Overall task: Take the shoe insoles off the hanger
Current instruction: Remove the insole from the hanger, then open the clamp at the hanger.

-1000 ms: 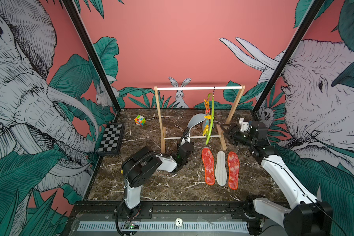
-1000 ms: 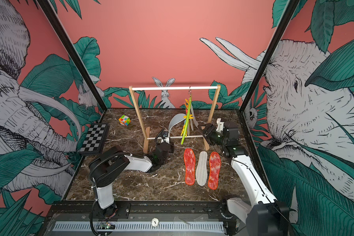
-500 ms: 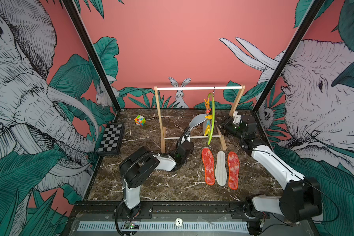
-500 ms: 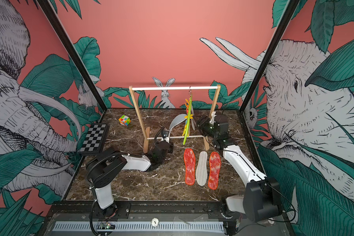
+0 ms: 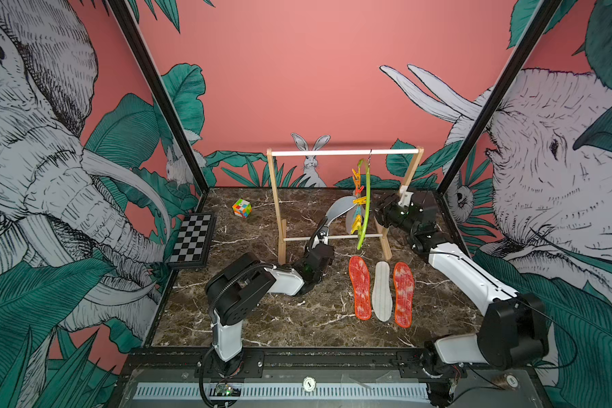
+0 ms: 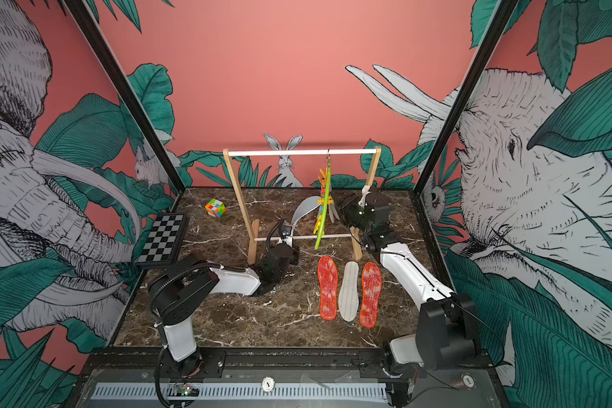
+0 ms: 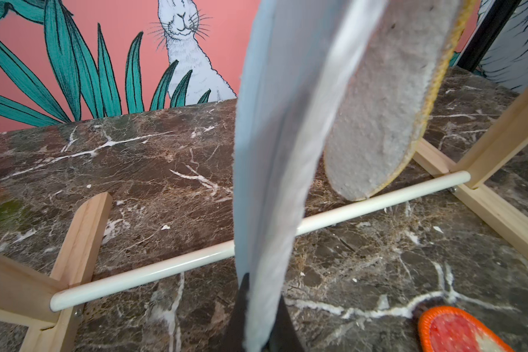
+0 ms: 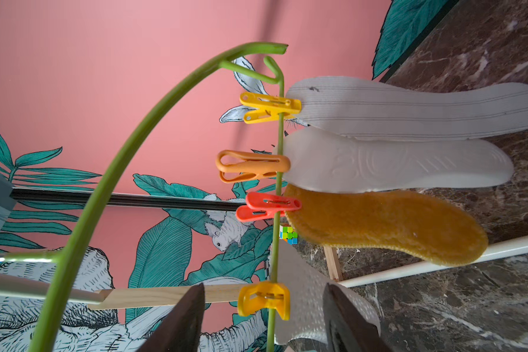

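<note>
Grey insole (image 5: 338,210) | hangs clipped to hanger (image 5: 367,197), bowed down toward desk (image 5: 297,318) | we judge it light, soft, springy | left gripper (image 7: 261,304) clamped on its free end | right gripper (image 8: 264,286) spread, empty, astride yellow clip (image 8: 262,300) | we'd squeeze that clip, not tug.

Salmon-pink walls (image 5: 297,70) with elephant, rabbit and leaf murals enclose a dark brown marble floor (image 5: 297,318).

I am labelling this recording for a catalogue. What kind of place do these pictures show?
Probably a staged robot test booth: a left arm and a right arm mounted on a front rail, jungle mural walls around a marble-pattern tabletop, and a small wooden rack as prop.
</note>
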Tool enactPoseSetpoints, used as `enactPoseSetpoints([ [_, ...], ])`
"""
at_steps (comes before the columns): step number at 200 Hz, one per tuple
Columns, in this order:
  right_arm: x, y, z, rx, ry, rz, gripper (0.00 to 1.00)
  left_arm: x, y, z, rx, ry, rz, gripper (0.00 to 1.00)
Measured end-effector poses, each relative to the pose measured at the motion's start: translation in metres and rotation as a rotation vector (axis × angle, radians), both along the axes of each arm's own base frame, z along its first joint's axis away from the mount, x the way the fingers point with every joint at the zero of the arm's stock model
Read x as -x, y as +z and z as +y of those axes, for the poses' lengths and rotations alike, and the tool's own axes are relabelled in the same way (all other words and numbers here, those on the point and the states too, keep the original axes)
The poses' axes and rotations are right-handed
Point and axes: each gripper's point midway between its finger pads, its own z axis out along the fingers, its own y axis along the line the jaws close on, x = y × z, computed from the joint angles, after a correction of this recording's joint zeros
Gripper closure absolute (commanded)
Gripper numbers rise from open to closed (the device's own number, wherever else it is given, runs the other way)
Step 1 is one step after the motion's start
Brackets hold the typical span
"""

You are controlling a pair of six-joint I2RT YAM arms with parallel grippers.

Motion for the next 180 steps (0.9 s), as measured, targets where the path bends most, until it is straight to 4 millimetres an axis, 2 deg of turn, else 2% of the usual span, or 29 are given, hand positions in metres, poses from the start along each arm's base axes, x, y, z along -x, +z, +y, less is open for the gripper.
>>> enactPoseSetpoints([
  [14,0.000,0.000,0.000,0.001,-0.006,0.000,0.38,0.000,0.000,0.001,-0.001,0.002,0.001,0.97],
  [103,-0.007,-0.014,0.007,0.018,-0.011,0.032,0.56,0.000,0.002,0.001,-0.002,0.002,0.001,0.98],
  [180,-0.011,-0.011,0.008,0.024,-0.015,0.030,0.69,0.000,0.005,0.002,0.002,0.002,-0.002,0.99],
])
